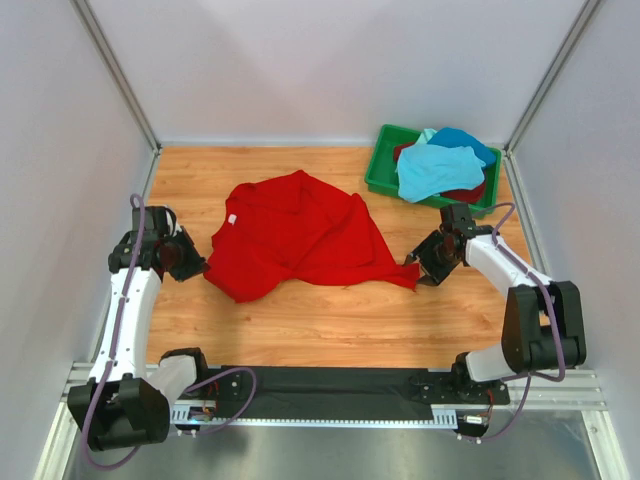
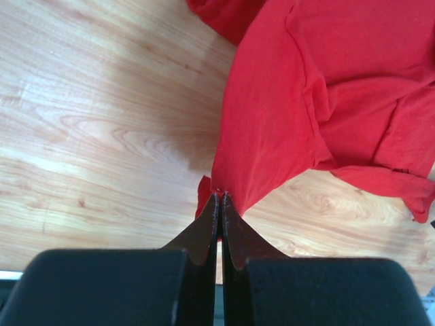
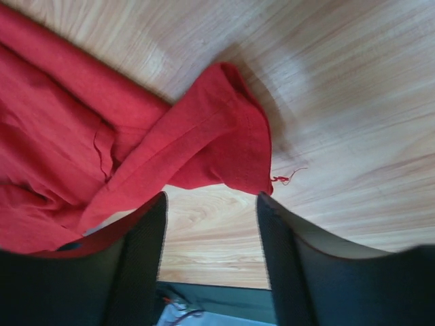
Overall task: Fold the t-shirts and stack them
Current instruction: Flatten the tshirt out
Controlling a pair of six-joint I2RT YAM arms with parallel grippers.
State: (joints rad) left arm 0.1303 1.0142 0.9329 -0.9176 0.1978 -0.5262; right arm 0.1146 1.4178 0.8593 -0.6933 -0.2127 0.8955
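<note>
table (image 1: pixel 330 320): beneath all items.
spread t-shirt (image 1: pixel 300 235): on table, centre, left of bin.
bin (image 1: pixel 380 172): far right corner of table.
piled t-shirts (image 1: pixel 440 165): in bin, stacked on one another.
left gripper (image 1: pixel 197 266): touching spread t-shirt's left edge.
right gripper (image 1: pixel 418 268): at its right corner, before bin.

A green bin (image 1: pixel 378 172) sits at the wooden table's (image 1: pixel 300 320) far right corner; white walls (image 1: pixel 300 60) surround it.
</note>
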